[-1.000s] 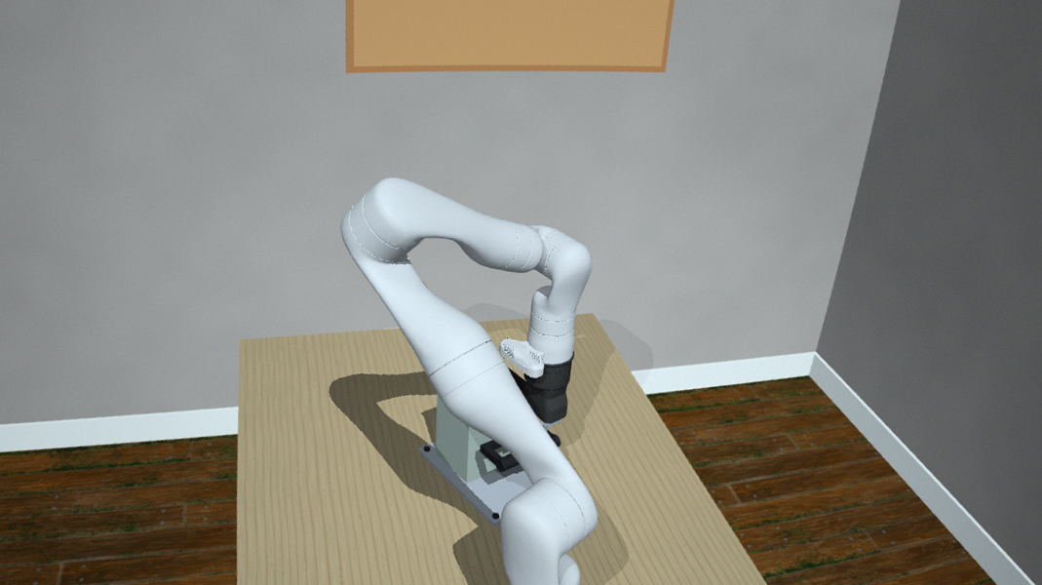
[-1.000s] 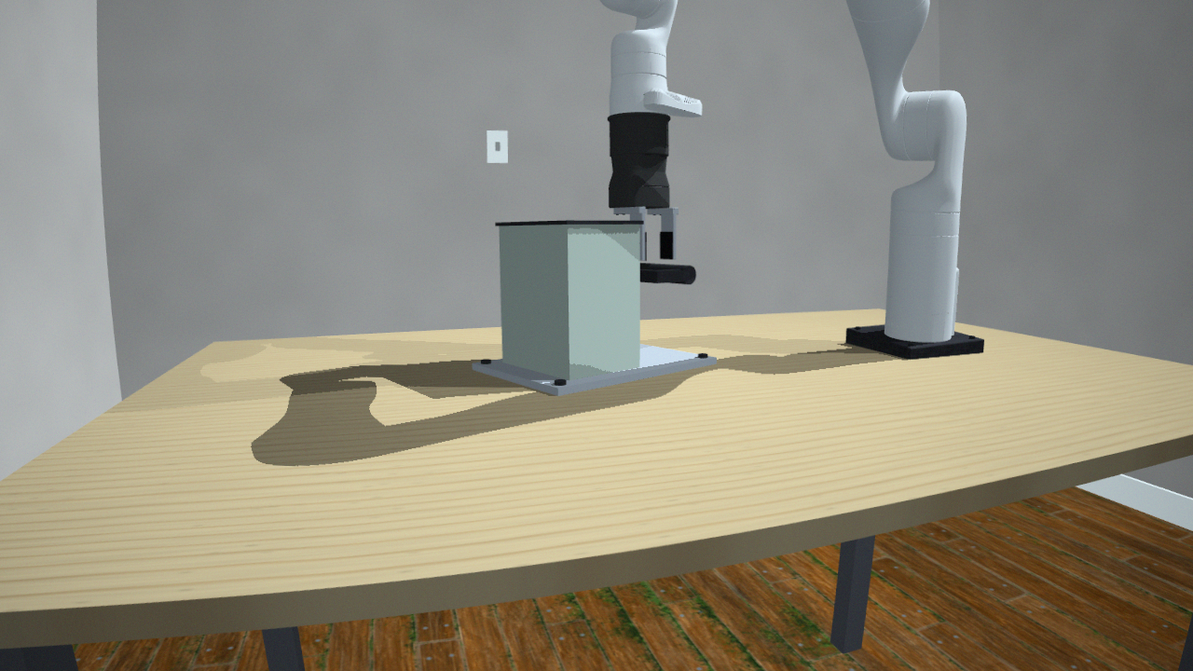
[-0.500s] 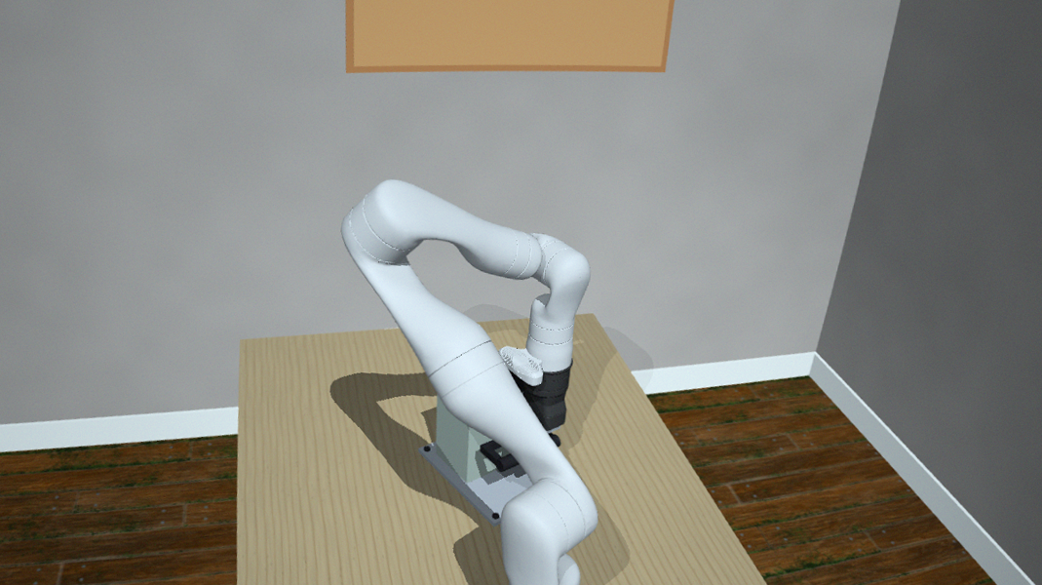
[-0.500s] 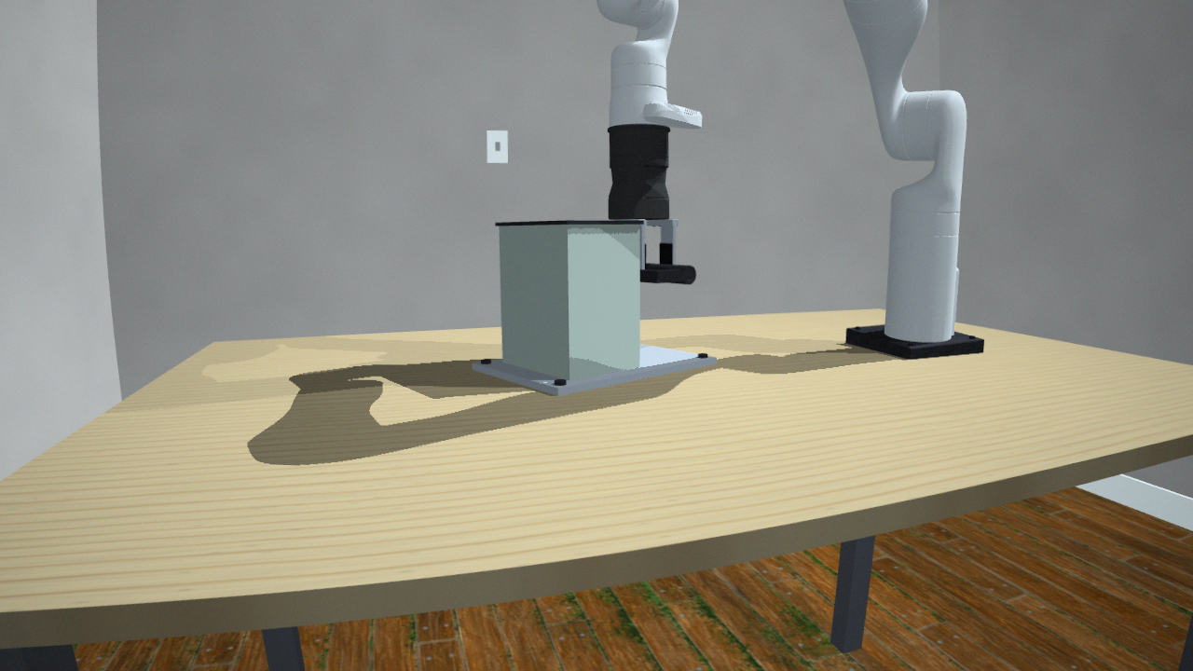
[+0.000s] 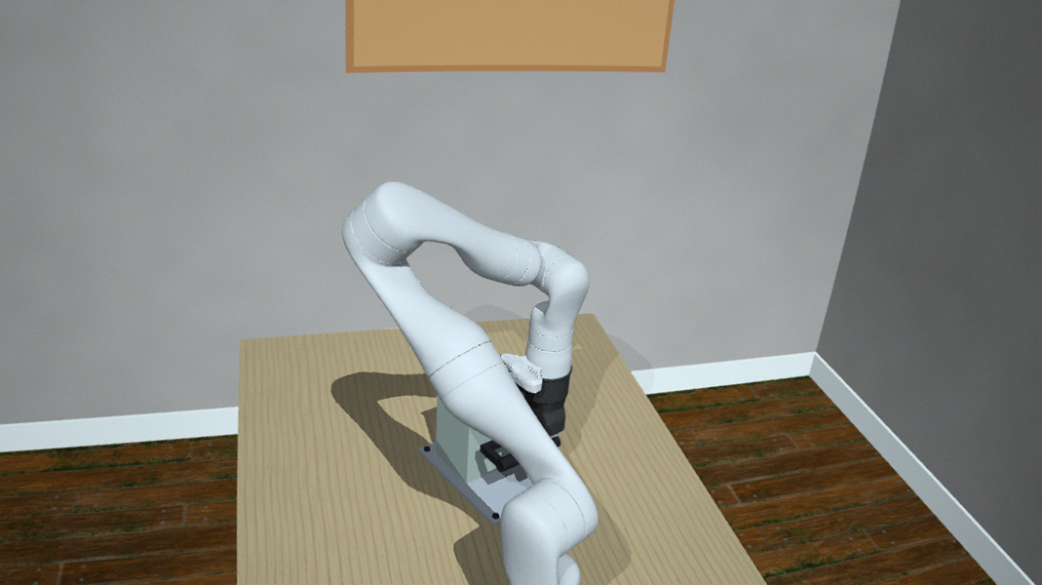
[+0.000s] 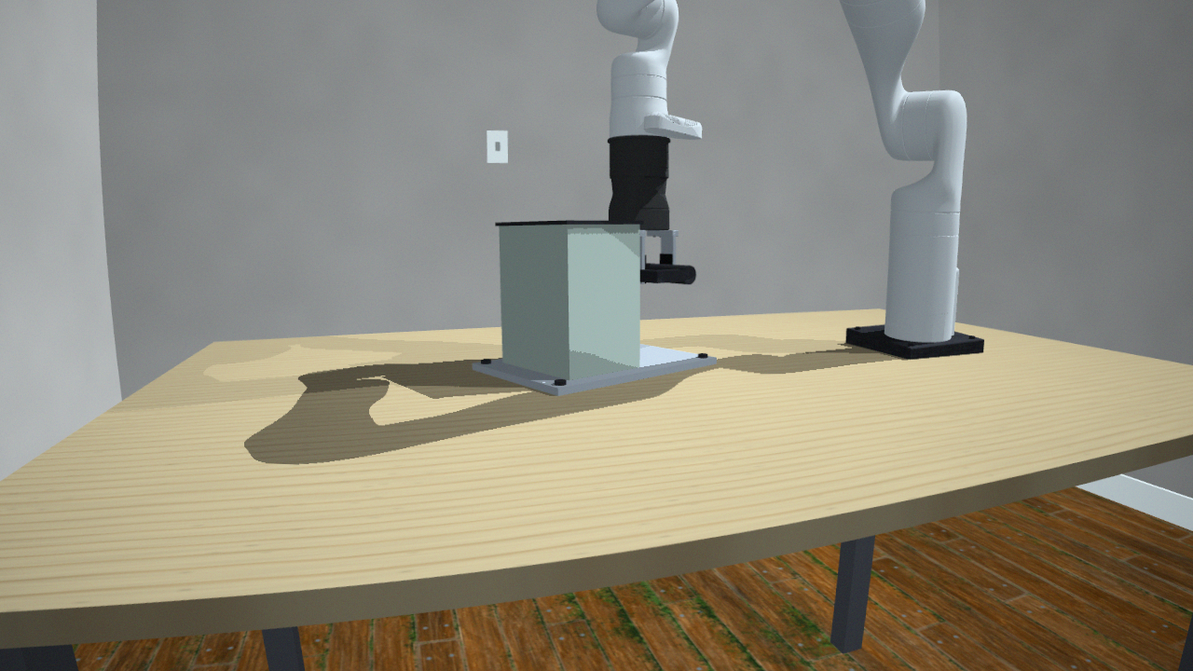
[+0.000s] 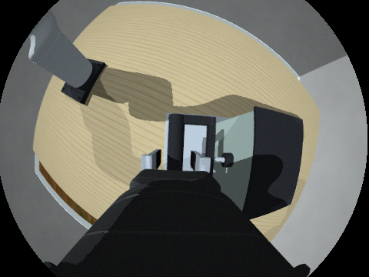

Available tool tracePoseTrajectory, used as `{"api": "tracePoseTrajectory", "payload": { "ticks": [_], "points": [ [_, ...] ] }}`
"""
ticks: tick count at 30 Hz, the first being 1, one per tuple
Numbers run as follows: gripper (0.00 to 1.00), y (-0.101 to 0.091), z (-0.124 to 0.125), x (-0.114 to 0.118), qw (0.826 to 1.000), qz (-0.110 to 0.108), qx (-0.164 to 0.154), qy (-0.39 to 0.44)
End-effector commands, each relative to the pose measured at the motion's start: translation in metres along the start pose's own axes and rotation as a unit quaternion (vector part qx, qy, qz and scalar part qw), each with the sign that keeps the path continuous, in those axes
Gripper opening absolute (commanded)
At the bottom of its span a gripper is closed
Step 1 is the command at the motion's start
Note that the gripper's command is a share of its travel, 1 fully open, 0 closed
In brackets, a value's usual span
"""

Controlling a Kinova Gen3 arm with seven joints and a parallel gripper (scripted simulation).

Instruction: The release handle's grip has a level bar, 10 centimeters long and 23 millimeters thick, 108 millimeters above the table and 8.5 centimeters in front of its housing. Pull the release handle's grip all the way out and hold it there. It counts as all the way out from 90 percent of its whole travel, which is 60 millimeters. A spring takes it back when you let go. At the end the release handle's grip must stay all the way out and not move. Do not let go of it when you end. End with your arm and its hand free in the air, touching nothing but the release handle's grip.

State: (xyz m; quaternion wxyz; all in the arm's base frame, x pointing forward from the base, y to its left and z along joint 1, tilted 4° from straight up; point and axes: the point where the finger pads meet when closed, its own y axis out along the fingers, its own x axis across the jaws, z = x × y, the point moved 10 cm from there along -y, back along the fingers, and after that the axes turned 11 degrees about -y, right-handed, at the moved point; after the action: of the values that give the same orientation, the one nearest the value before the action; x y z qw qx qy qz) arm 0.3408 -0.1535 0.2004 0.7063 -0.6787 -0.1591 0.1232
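The release handle's housing (image 6: pixel 571 300) is a pale green box with a dark top on a grey base plate (image 6: pixel 594 368), mid-table. Its black grip bar (image 6: pixel 669 273) juts level from the housing's front, close to it. My gripper (image 6: pixel 665 252) points straight down over the bar, open, with its fingers down either side of the bar. In the wrist view the grip (image 7: pixel 189 143) lies between my fingers, with the housing (image 7: pixel 257 159) to the right. In the top view my own arm hides most of the grip (image 5: pixel 499 457).
My arm's black base (image 6: pixel 914 342) stands at the table's right end. The housing's dark top edge (image 6: pixel 567 224) is right beside my wrist. The table's edges drop to a wooden floor.
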Motion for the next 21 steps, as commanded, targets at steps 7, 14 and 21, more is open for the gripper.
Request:
{"api": "tracePoseTrajectory", "payload": {
  "ticks": [7,14,21],
  "points": [
    [0.91,0.0037,-0.0004,-0.0009,1.000,0.001,0.000,0.001],
    [0.91,0.0050,-0.0004,-0.0009,1.000,0.001,0.000,0.001],
    [0.91,0.0050,-0.0004,-0.0009,1.000,0.001,0.000,0.001]
  ]
}}
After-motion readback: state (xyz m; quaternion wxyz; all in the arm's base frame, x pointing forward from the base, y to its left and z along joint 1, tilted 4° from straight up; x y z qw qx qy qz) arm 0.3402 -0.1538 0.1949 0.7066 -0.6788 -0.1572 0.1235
